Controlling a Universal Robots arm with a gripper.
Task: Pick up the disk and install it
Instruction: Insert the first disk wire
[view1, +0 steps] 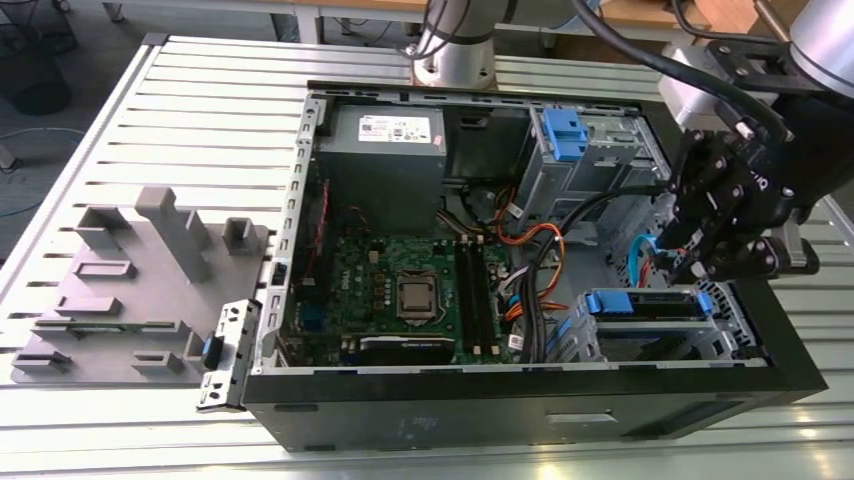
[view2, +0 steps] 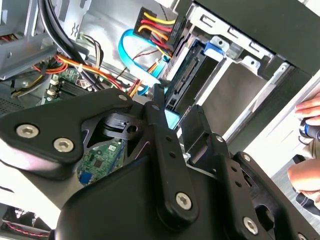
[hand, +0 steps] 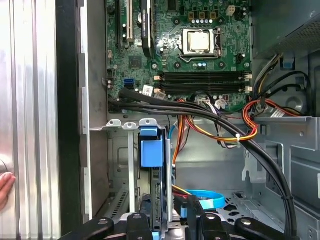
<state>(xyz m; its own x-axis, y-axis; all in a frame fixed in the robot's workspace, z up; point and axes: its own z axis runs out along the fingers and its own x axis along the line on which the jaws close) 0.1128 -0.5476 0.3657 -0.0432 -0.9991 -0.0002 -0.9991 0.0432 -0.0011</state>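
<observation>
The gripper is open above the disk (hand: 158, 186), which sits unheld in the drive bay (hand: 120, 160), blue rail (hand: 151, 150) seemingly matching the slot.

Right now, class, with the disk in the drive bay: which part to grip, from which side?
The blue-railed edge of the disk, approached through the open side of the case: it sits edge-on in the drive bay, whose walls likely block the rest.

table: slatted metal table (view1: 200, 120) | on it: open computer case (view1: 507, 412); grey fixture block (view1: 134, 270)
</observation>
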